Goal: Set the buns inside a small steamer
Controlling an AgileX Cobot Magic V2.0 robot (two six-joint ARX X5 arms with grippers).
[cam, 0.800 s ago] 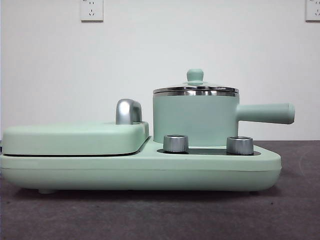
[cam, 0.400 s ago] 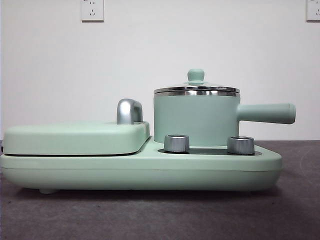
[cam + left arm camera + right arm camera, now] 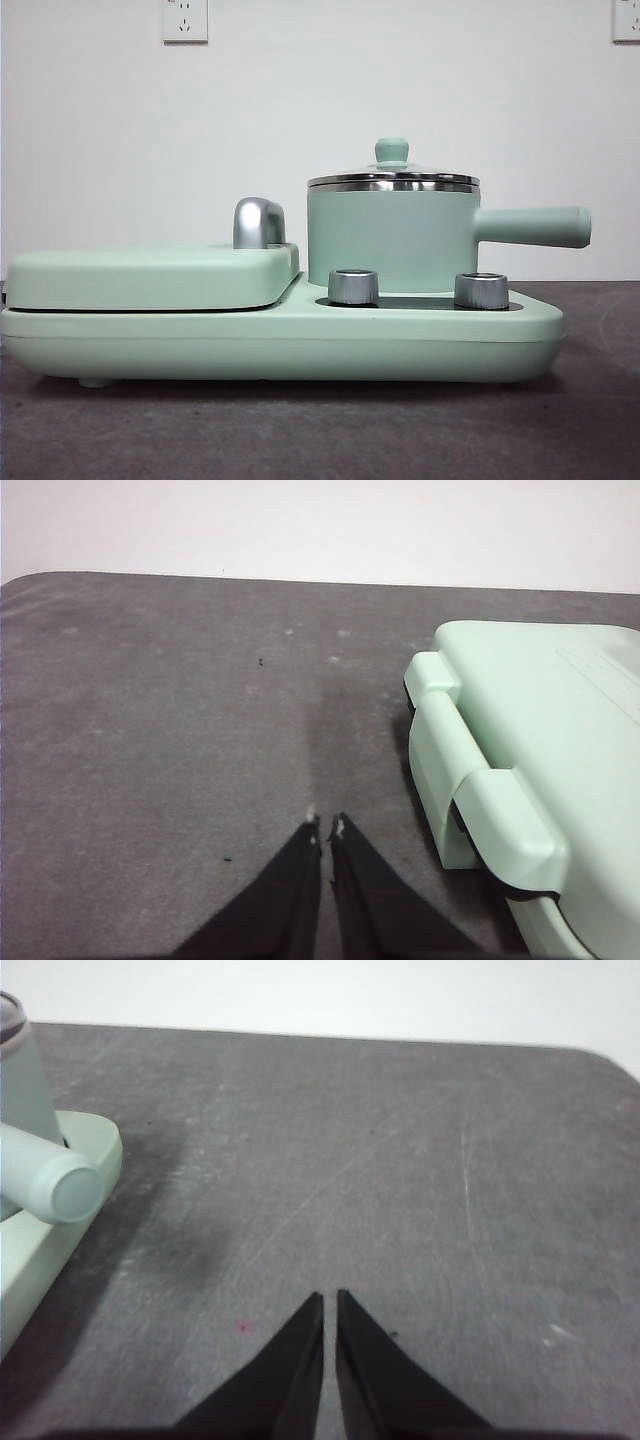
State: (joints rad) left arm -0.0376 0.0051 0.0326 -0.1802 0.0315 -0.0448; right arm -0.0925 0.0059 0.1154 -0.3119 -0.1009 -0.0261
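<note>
The small steamer (image 3: 390, 238) is a mint-green pot with a steel rim. It stands on the right half of a mint-green cooker base (image 3: 280, 345), and its glass lid with a green knob (image 3: 391, 152) is on. Its long handle (image 3: 530, 226) points right; the handle's end (image 3: 62, 1186) also shows in the right wrist view. The buns are out of view. My left gripper (image 3: 326, 827) is shut over bare grey table beside the cooker's griddle end. Out past the steamer's handle, my right gripper (image 3: 329, 1300) is shut over the table with nothing in it.
A flat mint-green griddle lid (image 3: 150, 276) with a chrome handle (image 3: 258, 222) covers the cooker's left half; the same lid (image 3: 540, 740) shows in the left wrist view. Two steel dials (image 3: 352, 286) sit on the base's front. Grey table mat (image 3: 380, 1160) surrounds it.
</note>
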